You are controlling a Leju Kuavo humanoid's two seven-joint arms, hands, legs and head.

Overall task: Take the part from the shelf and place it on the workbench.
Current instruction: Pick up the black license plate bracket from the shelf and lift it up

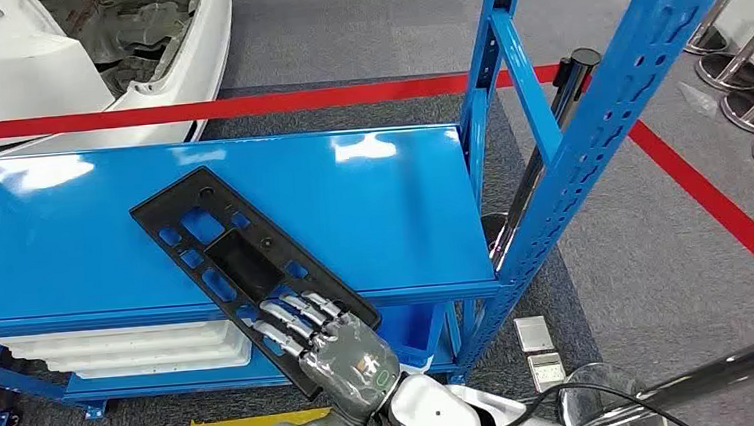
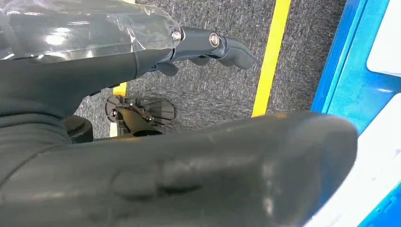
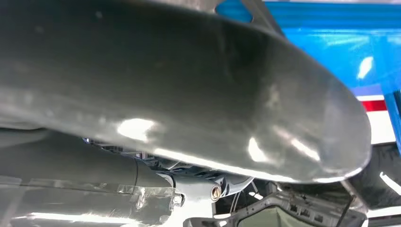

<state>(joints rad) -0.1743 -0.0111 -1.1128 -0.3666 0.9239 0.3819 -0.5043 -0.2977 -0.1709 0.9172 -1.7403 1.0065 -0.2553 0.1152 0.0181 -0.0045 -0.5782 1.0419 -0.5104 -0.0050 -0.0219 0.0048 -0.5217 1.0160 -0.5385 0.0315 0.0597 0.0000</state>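
Bright overhead light, white glare on the blue shelf [image 1: 253, 212], wrist views perhaps blurred close up

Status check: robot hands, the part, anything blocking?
Right robot hand is open over the black part's near end. Left robot hand hangs over floor, holding nothing. Part lies diagonal on the blue shelf, overhanging its front edge. Nothing blocking.

Long black part [image 1: 217, 252] lying slantwise on the blue shelf [image 1: 393, 212], its near end past the front edge, under an open hand [image 1: 334, 344].
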